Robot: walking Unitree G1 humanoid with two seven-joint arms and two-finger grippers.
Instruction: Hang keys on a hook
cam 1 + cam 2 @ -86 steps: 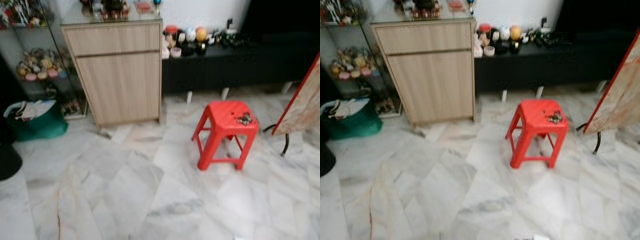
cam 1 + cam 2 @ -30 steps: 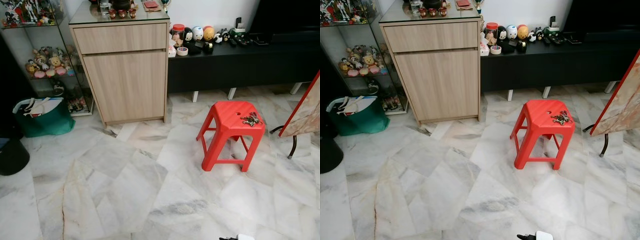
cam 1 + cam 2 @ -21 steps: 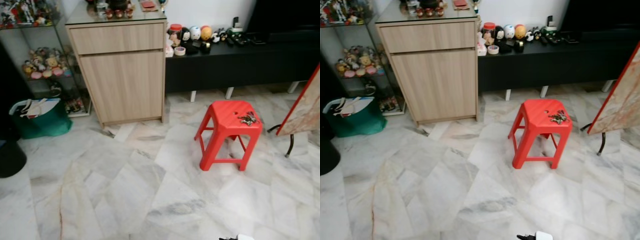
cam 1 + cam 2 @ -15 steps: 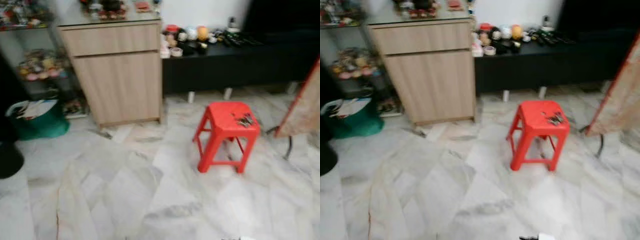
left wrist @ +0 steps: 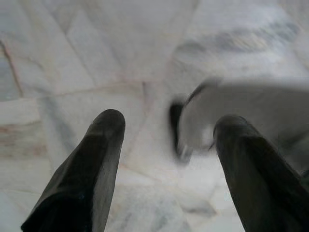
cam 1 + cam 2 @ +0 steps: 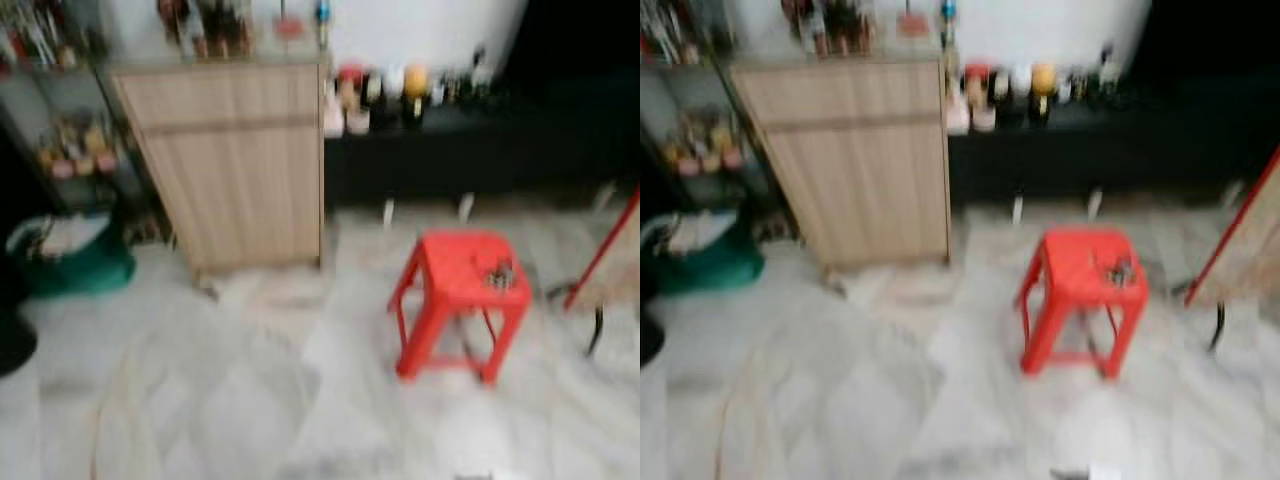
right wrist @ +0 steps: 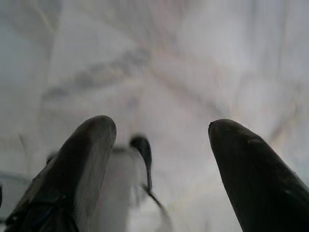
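Both jaws apart over marble floor (image 5: 72,58), keys (image 6: 498,274) on red stool (image 6: 455,275) (blurred), wooden cabinet (image 6: 235,160) behind

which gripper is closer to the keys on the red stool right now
Probably the right. The keys lie on the red stool, ahead and to the robot's right. Both the left gripper and right gripper hang open over bare floor, far short.

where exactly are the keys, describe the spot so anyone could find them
Start at the tall wooden cabinet against the back wall; on the marble floor to its right stands a red plastic stool. The keys are the small dark bunch lying on the seat near its right edge, the one dark thing on the red top.
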